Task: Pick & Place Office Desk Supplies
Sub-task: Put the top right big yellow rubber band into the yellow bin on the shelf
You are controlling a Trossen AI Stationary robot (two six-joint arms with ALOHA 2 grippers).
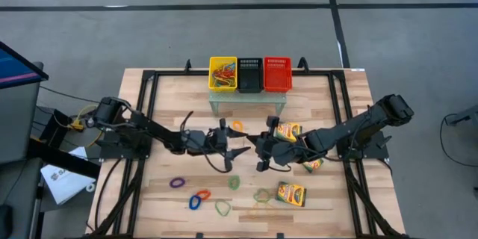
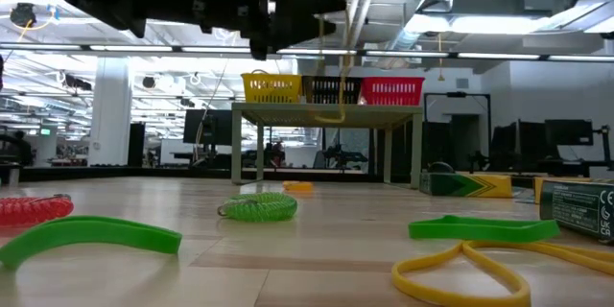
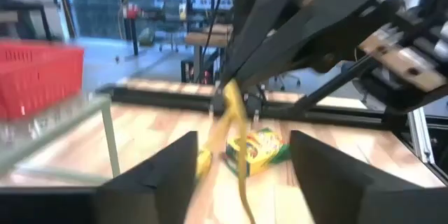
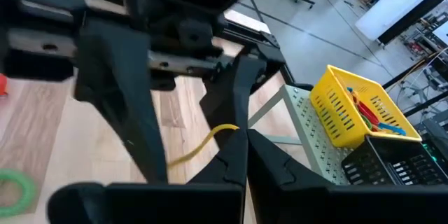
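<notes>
The two dark arms are meeting above the middle of the wooden tabletop [image 1: 314,194], in front of a small pale green stand [image 1: 247,100] that is carrying three mesh baskets: a yellow mesh basket [image 1: 222,74] with several coloured bands inside, a black mesh basket [image 1: 249,75] and a red mesh basket [image 1: 277,74]. The right hand [image 1: 263,149] is pinching a thin yellow rubber-band loop [image 4: 203,142] between its closed fingers, and the loop is hanging down in the air (in the low view it is dangling in front of the stand). The left hand [image 1: 233,146] is standing with its fingers [image 3: 168,171] wide apart, one on each side of the hanging loop, closing on it. Other supplies are lying on the tabletop: a purple rubber-band loop [image 1: 177,182], a blue rubber-band loop [image 1: 195,202] touching a red rubber-band loop [image 1: 203,194], a green rubber-band loop [image 1: 222,208], and a small yellow-and-green flat crayon box [image 1: 290,193] near the front. A second crayon box [image 1: 287,129] is lying just beside the right arm.
</notes>
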